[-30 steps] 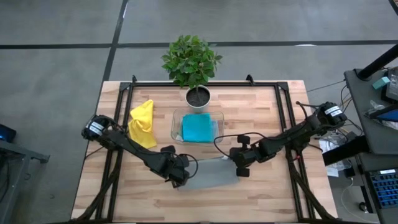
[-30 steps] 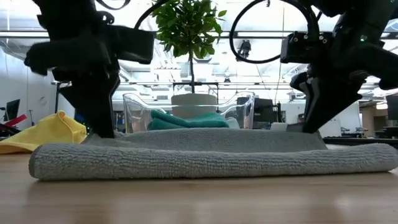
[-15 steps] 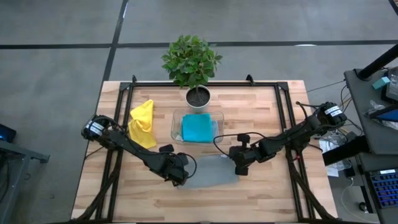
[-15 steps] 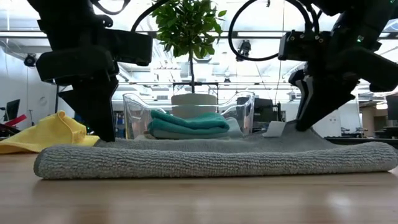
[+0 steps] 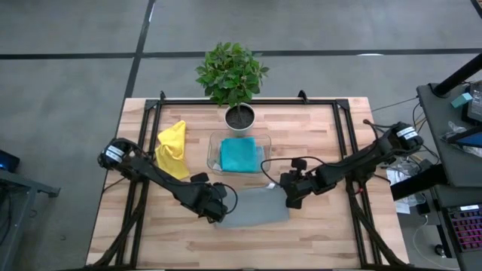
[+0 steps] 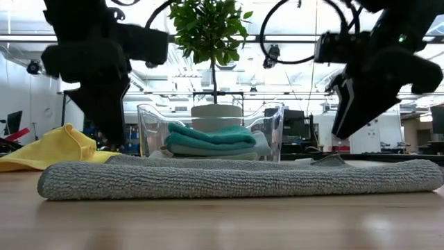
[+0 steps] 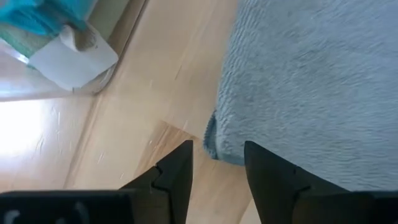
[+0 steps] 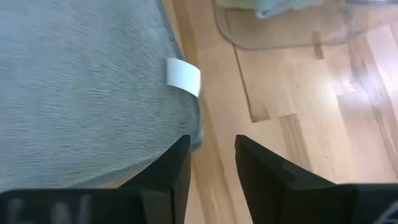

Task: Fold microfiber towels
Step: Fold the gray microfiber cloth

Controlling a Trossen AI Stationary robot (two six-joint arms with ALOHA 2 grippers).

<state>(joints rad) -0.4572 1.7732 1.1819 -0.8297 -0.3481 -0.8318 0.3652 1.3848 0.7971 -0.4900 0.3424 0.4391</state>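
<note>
A grey towel (image 5: 253, 208) lies folded and flat on the wooden table, near the front; the low view shows it as a long low roll (image 6: 236, 177). My left gripper (image 5: 218, 211) hovers open just over its left end (image 7: 214, 140). My right gripper (image 5: 291, 198) hovers open over its far right corner, next to a white tag (image 8: 183, 76). Both sets of fingertips stand a little above the cloth in the low view. A yellow towel (image 5: 172, 149) lies crumpled at the far left. A teal towel (image 5: 239, 154) lies folded in a clear tray (image 5: 265, 140).
A potted plant (image 5: 239, 114) stands behind the tray at the table's far edge. A black frame (image 5: 340, 135) runs along the table's sides and back. Bare wood lies in front of the grey towel and to its right.
Both grippers have opened and let go of the grey towel's ends, and their fingertips now stand a little above it. The ends they had pinched up have dropped, and the towel's top layer lies flat.
</note>
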